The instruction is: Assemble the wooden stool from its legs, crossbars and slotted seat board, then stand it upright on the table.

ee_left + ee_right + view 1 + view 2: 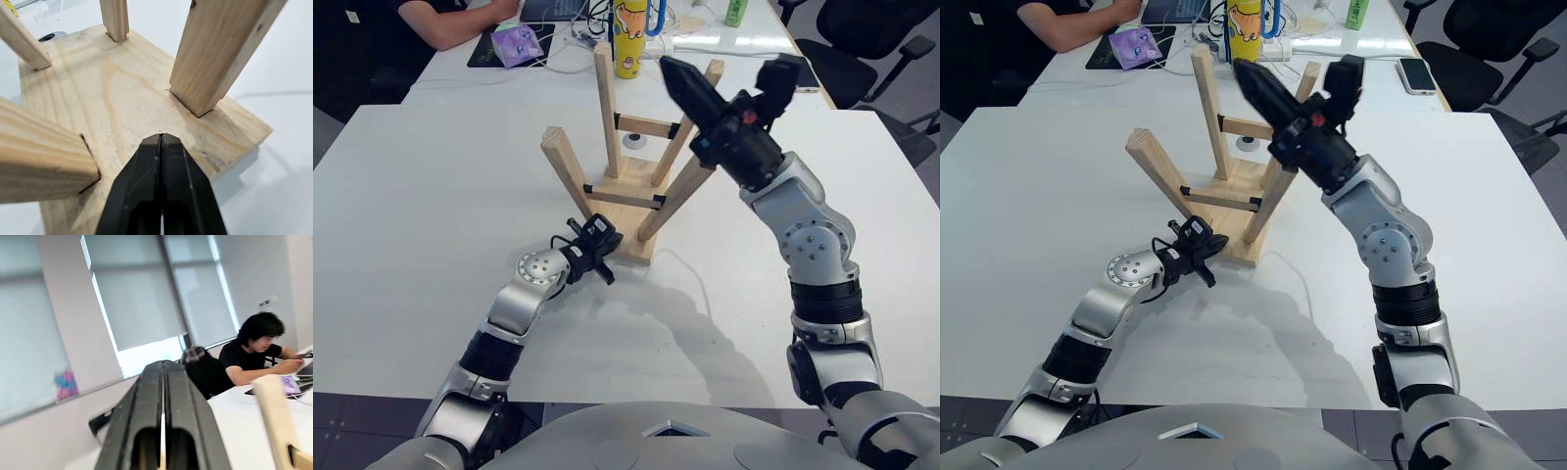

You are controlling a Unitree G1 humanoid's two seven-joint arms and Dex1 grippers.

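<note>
Low in the head view, the left gripper (597, 250) sits at the near left corner of the seat board (633, 248), fingers together. On the white table (431, 215) the stool (626, 186) is legs-up, with the board flat on the tabletop. Four legs (566, 166) are in their slots, and two crossbars (646, 125) with dark ends join them in pairs. The right gripper (680, 78) is raised over the stool, its long black fingers shut and crossing in front of the far right leg, just beside the upper crossbar; I cannot tell whether it touches. A yellow bottle (628, 39) stands on the next table behind.

From the left wrist, the fingers (146, 196) are pressed flat together with nothing between them. Their tip lies over the board's underside (122, 93), between two slotted legs (220, 54). Contact cannot be judged.

From the right wrist, the fingers (146, 421) are shut, pointing up toward a window (137, 303), with one leg (274, 416) end beside them.
</note>
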